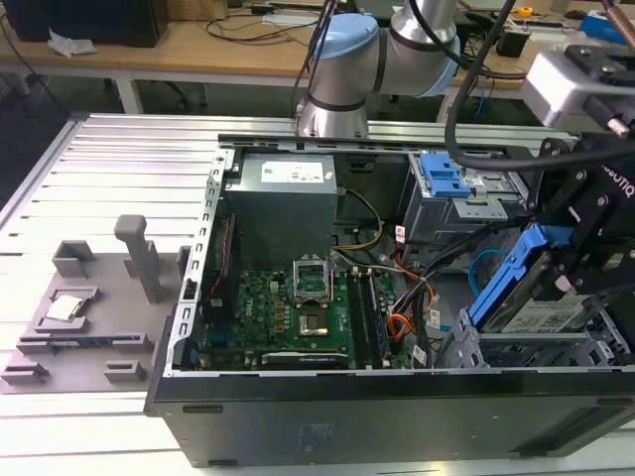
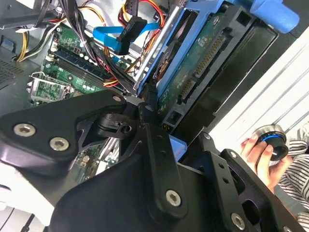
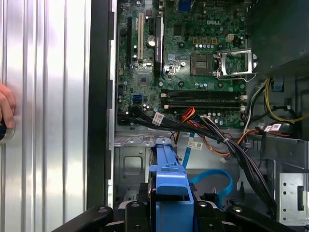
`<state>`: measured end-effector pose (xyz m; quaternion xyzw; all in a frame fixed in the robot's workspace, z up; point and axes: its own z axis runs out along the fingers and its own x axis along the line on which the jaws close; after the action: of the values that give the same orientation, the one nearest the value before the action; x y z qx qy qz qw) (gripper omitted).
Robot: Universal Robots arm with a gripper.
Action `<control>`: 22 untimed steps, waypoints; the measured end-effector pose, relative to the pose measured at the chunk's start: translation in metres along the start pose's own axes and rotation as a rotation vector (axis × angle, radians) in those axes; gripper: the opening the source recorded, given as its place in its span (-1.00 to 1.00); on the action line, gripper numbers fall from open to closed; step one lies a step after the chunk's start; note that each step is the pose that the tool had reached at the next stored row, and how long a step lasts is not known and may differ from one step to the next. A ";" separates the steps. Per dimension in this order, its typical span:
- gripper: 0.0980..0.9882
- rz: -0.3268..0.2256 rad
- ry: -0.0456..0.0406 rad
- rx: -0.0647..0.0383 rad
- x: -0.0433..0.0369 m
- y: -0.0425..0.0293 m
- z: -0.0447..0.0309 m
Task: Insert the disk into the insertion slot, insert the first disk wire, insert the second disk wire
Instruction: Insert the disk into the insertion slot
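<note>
The disk [image 1: 531, 312], a silver drive in a bright blue caddy, hangs tilted over the case's corner at the exterior view's right. My gripper [image 1: 568, 283] is shut on it. In the first wrist view the blue caddy [image 3: 169, 186] sits between my black fingers [image 3: 131, 210]. The second wrist view shows the disk's green circuit-board underside [image 2: 203, 58] above one finger [image 2: 154, 140]. The insertion slot [image 1: 526, 352], a silver perforated cage, lies just under the disk's lower end. A loose blue data cable [image 3: 215, 176] and a black connector [image 2: 130, 29] lie beside the cage.
The open case holds a green motherboard [image 1: 298, 307], a grey power supply [image 1: 283, 193] and a grey cage with a blue latch [image 1: 444, 178]. Cable bundles [image 3: 227, 145] cross near the cage. A person's hand [image 2: 260, 152] holds a round knob outside the case. A grey fixture [image 1: 89, 307] stands on the ribbed table.
</note>
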<state>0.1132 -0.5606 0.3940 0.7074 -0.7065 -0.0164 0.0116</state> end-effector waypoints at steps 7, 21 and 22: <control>-0.41 0.000 0.0001 0.000 0.0000 -0.0002 0.0050; -0.24 0.000 0.0002 0.000 0.0001 -0.0002 0.0053; -0.27 0.000 0.0001 0.000 0.0000 -0.0002 0.0053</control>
<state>0.1132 -0.5606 0.3887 0.7074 -0.7065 -0.0163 0.0116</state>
